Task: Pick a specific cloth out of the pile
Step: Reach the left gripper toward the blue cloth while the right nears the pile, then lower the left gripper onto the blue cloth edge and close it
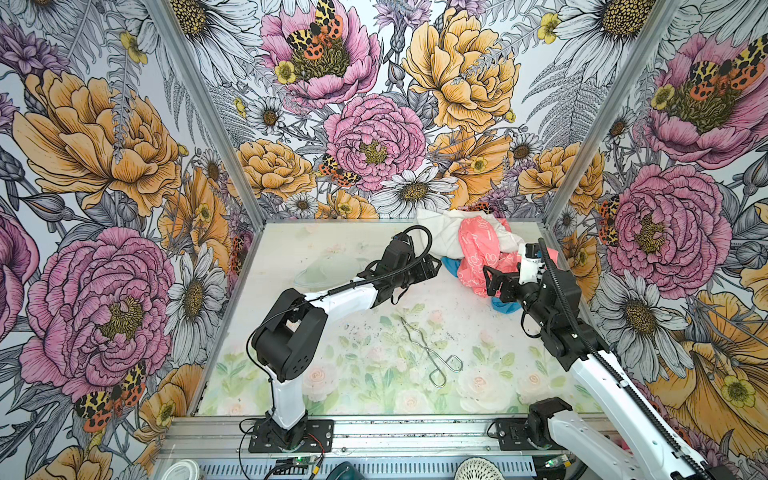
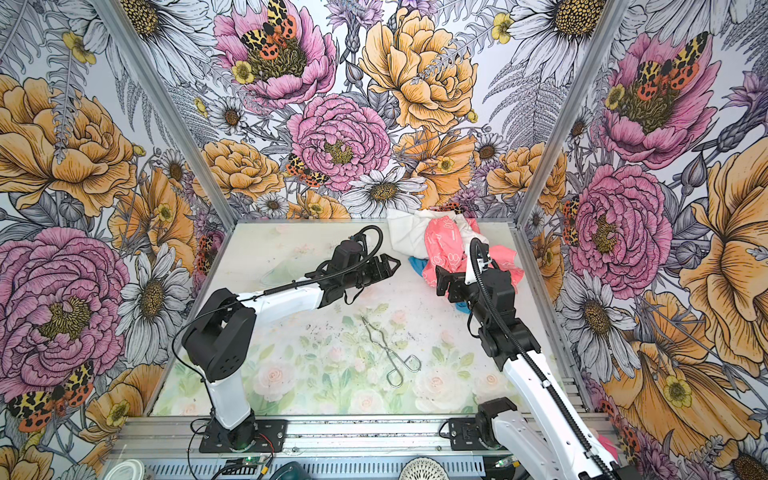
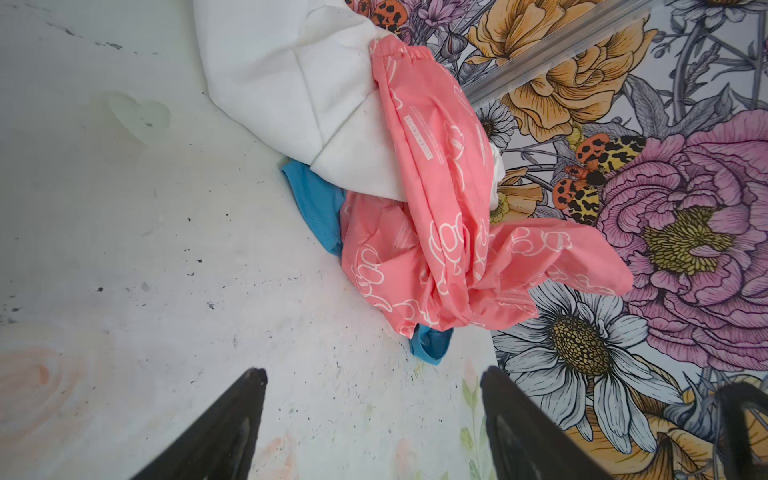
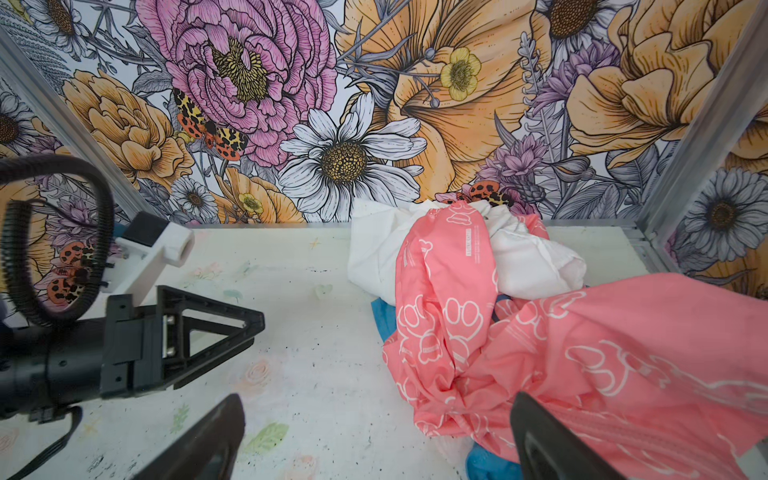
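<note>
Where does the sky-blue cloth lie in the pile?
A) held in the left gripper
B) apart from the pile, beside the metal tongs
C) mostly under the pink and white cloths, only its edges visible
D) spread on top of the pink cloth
C: the sky-blue cloth only peeks out from beneath the pink printed cloth and the white cloth.

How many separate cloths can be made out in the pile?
3. The white cloth lies at the back; the coral-pink cloth is draped over the middle; the blue cloth peeks out underneath at two edges. More may be hidden below.
</note>
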`<act>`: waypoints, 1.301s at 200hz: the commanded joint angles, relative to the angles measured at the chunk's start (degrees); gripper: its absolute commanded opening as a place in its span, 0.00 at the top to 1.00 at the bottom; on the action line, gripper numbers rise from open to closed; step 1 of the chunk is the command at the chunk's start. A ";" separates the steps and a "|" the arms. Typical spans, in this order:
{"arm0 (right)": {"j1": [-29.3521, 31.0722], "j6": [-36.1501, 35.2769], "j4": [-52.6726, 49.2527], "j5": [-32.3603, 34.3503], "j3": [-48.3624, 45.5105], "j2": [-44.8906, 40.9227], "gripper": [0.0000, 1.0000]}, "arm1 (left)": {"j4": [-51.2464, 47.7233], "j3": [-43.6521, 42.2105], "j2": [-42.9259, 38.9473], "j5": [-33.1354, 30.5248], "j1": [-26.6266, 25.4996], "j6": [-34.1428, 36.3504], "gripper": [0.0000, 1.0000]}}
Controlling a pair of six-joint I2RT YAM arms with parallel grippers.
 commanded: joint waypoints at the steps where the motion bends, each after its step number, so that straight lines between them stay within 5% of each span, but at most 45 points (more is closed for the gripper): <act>1: 0.43 -1.28 -0.32 0.45 0.82 -3.04 0.01 | -4.15 3.95 4.01 -2.96 -0.41 -1.33 0.21; 176: 0.43 -3.45 -2.88 1.99 -0.19 -7.03 0.01 | -10.41 31.31 28.97 -3.47 0.29 -4.97 0.42; 260: 0.37 -5.43 -3.74 2.93 -0.33 -8.17 0.00 | -10.84 38.53 35.14 -3.14 0.88 -6.88 0.63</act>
